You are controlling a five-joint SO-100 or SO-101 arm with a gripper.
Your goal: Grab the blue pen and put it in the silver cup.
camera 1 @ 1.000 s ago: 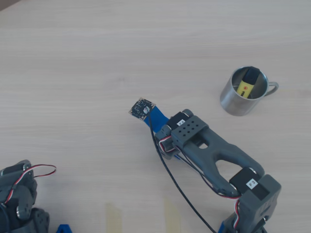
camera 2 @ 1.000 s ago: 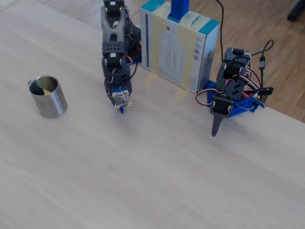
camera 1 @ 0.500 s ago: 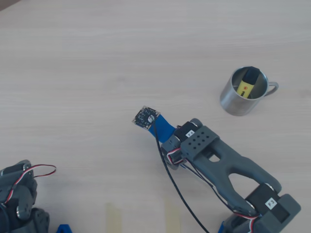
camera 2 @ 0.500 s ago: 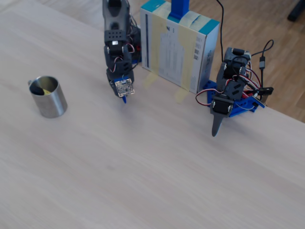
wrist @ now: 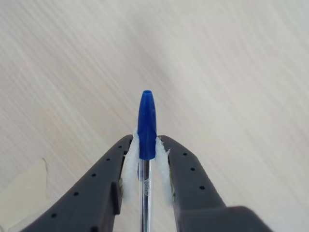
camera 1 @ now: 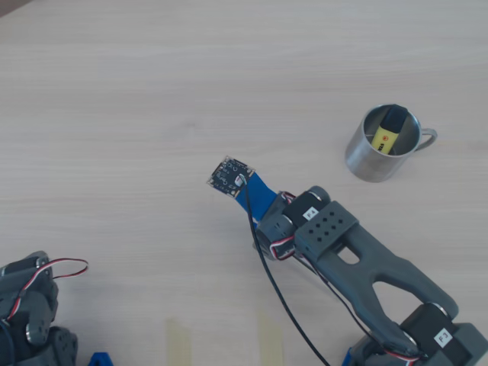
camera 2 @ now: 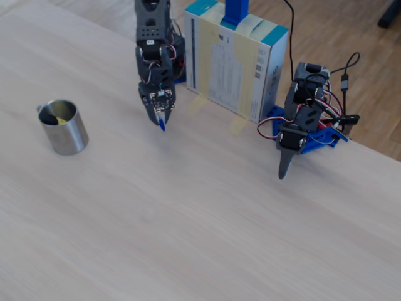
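Blue cap first: the blue pen (wrist: 146,126) sits pinched in the hand (wrist: 146,145), lifted clear of the desk (camera 1: 114,91).

In the wrist view the two fingers press white padding against the lower end of the blue cap, so the grip is thin & near one end. In the fixed view the pen tip (camera 2: 162,124) hangs off the desk surface, arm pulled in close to its base. The silver cup (camera 1: 377,146) stands well apart, up & to the right in the overhead view, w/ a yellow-and-black marker (camera 1: 388,131) already inside. Risks, I'd say: the pen could swivel or slip in the soft pads during the swing; it could clip the rim or jam against the marker & tip out.
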